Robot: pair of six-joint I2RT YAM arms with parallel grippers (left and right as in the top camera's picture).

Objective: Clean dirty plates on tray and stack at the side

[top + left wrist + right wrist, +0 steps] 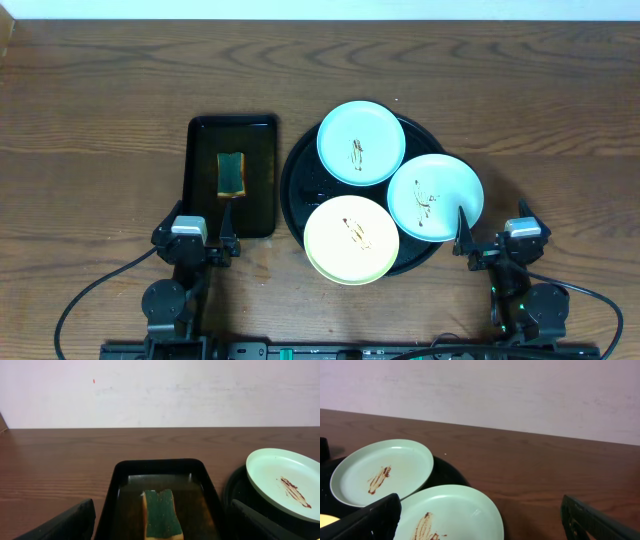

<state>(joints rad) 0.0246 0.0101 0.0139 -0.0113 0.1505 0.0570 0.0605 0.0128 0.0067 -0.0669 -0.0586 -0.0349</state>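
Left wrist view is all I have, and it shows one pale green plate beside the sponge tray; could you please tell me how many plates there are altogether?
Observer: Three in all, on the round black tray: the far mint plate you see, a second mint plate to its right, and a yellow plate nearest the arms.
Operator: Is the yellow one dirty too?
Observer: Yes, brown smears cross its centre.
Operator: Where is the right gripper, please?
Observer: The right gripper stands open by the second mint plate's near rim, holding nothing.
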